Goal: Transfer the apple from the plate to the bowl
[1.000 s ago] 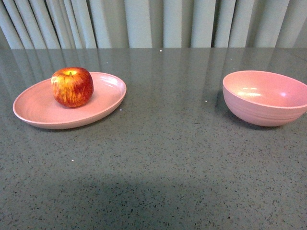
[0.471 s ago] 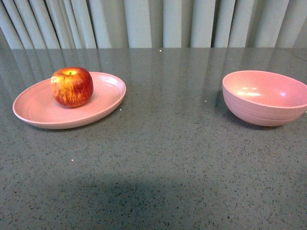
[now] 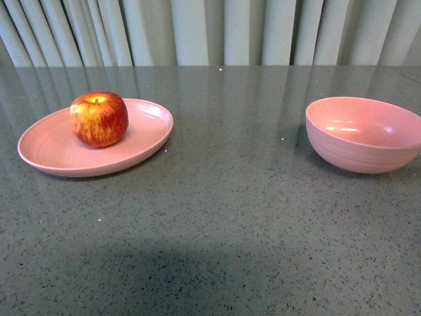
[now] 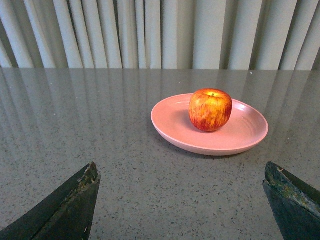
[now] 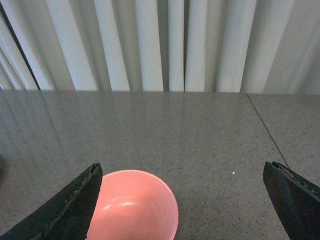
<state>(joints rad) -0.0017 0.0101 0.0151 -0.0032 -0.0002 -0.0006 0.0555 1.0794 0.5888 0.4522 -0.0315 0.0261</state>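
Since the pictures before look just the same, nothing on the table has moved. Nearest, the left gripper (image 4: 180, 167) is spread wide with nothing in it, and so is the right gripper (image 5: 182, 167). Farther out on the grey table (image 3: 223, 217), the plate (image 3: 46, 148) lies on the left and the bowl (image 3: 355, 155) on the right, well apart. The apple (image 3: 99, 119) sits on the plate, near its middle. It is round, shiny and red with yellow streaks, with a yellow dimple on top. Farthest back hangs a curtain (image 3: 197, 33).
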